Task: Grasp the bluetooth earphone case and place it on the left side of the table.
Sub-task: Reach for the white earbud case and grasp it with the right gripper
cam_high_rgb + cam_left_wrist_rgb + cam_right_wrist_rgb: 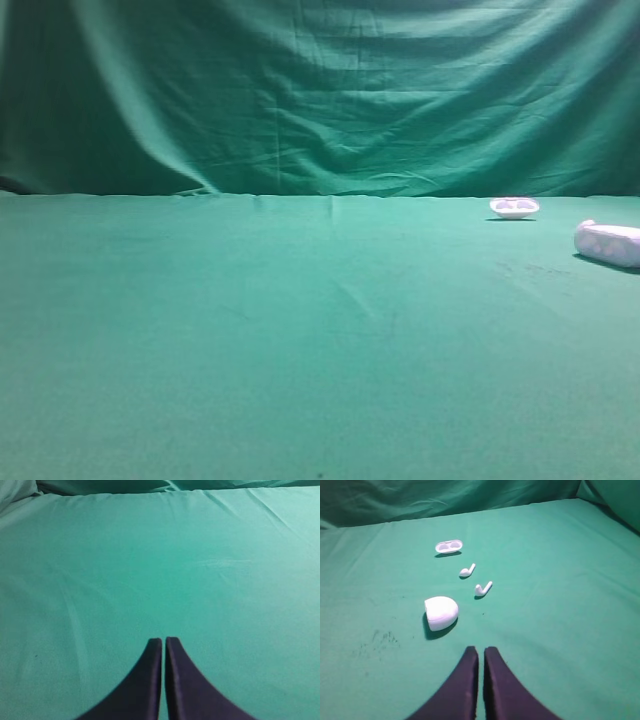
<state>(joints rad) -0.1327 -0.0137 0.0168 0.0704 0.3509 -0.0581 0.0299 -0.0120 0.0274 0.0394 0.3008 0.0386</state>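
right hand closed, empty; bluetooth earphone case lies just ahead, slightly left, on the table.

I see a green cloth backdrop hanging in loose folds behind the work surface, darker toward its upper corners. Soft, even light falls across everything; shadows stay faint.

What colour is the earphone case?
White; the case shows best in the right wrist view.
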